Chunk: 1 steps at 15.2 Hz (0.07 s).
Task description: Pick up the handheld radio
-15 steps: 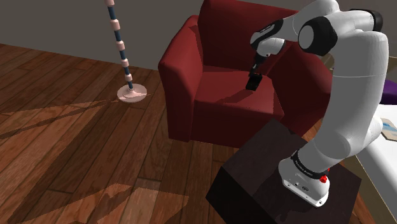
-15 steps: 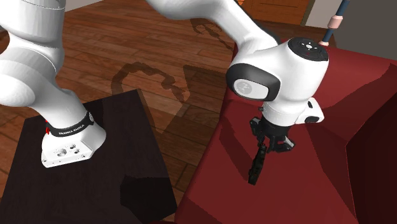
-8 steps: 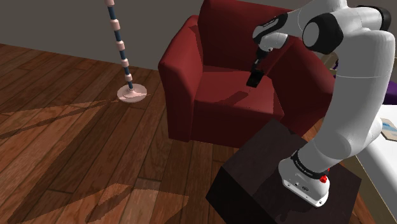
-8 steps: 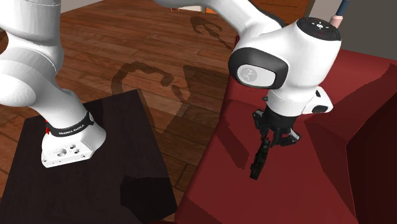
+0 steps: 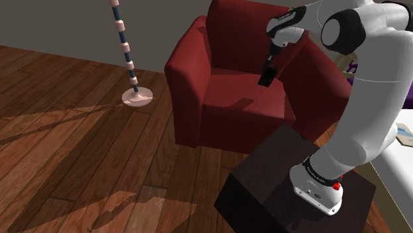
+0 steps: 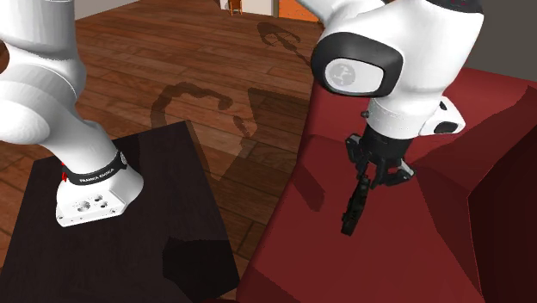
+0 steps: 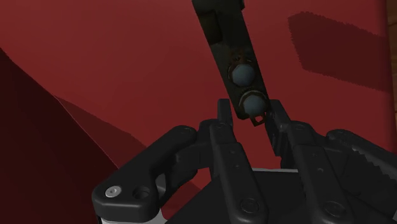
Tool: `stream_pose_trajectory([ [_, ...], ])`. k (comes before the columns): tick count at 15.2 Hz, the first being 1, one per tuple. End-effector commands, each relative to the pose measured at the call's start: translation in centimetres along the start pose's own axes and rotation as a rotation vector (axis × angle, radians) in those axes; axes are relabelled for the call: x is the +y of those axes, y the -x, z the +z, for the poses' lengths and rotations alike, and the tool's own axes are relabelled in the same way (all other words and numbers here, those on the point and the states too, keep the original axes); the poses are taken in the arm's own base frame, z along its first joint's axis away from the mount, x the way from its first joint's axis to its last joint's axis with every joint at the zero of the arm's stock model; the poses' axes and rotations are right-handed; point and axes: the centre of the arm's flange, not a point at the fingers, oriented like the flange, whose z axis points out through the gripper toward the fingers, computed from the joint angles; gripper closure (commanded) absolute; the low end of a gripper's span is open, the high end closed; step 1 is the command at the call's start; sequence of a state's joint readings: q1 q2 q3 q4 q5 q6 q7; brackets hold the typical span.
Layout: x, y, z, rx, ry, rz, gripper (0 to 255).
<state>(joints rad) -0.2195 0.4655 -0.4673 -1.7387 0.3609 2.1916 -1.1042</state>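
The dark handheld radio (image 7: 230, 51) hangs just above the seat of the red armchair (image 5: 188, 79), its knobbed end clamped between the fingers of our gripper (image 7: 249, 113). We grip only that tip, so we judge a slow, straight lift away from the armchair best, lest the long body pivot loose.

The light is dim and warm, laying long soft shadows across the wooden floor (image 5: 79, 132). The arm (image 6: 404, 60) throws a clearer-edged shadow there, and the handheld radio (image 7: 229, 51) casts a dark bar on the red armchair (image 5: 192, 79). Edges render crisp throughout.
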Motion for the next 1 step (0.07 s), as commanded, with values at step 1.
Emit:
stream_pose_trajectory([
  [1, 0.01, -0.04, -0.26, 0.0, 0.0, 0.0, 255],
])
